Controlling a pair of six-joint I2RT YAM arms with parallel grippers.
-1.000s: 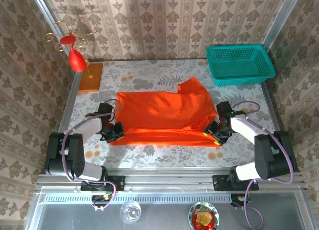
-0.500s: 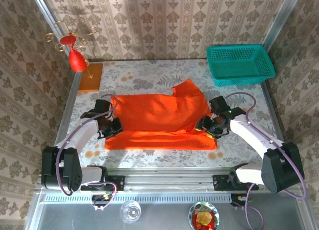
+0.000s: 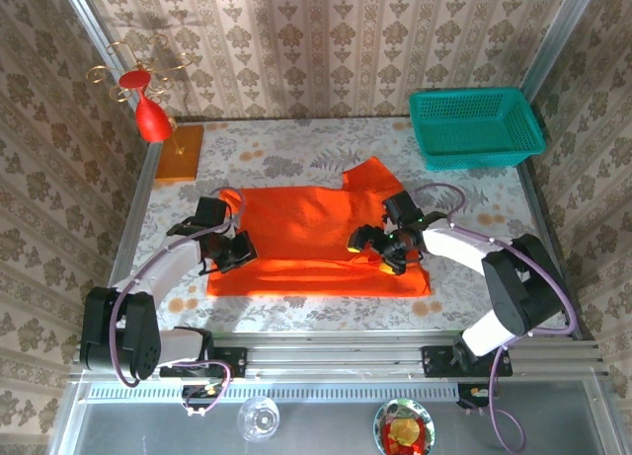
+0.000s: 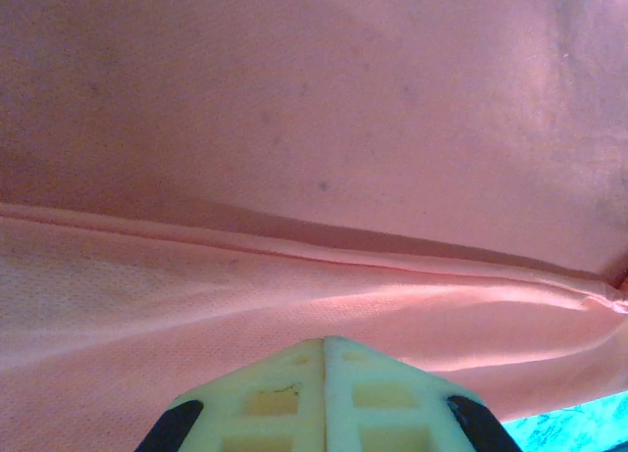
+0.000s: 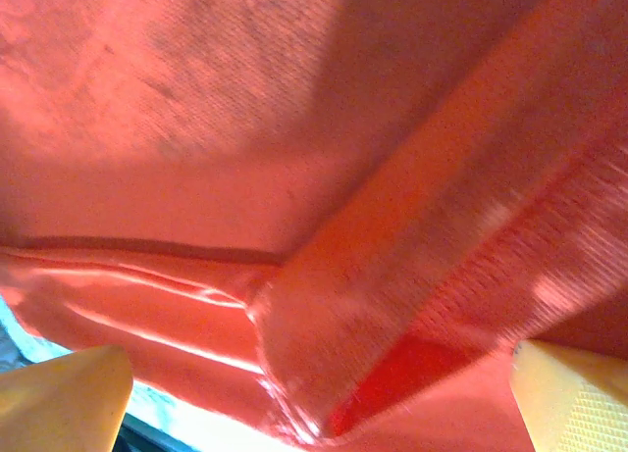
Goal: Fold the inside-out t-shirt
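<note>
Both arms have closed in over the inside-out t-shirt [image 3: 316, 228], which lies spread across the middle of the bench [image 3: 296, 144], a crease running along its near strip and one sleeve poking toward the far right. A second ago we saw the right hand [image 3: 377, 250] at the garment's right edge with narrower jaws. Now it has swung inward over the cloth and stands released, jaws wide and grasping nothing, the fabric lying between its fingers [image 5: 59, 398] in the right wrist view. The left hand [image 3: 237, 250] has slid from the left edge onto the shirt and is clenched, with no cloth visible between its pads [image 4: 294, 393]. We judge that the right side has just been let go, so any further fold will need fresh grips from both hands.
</note>
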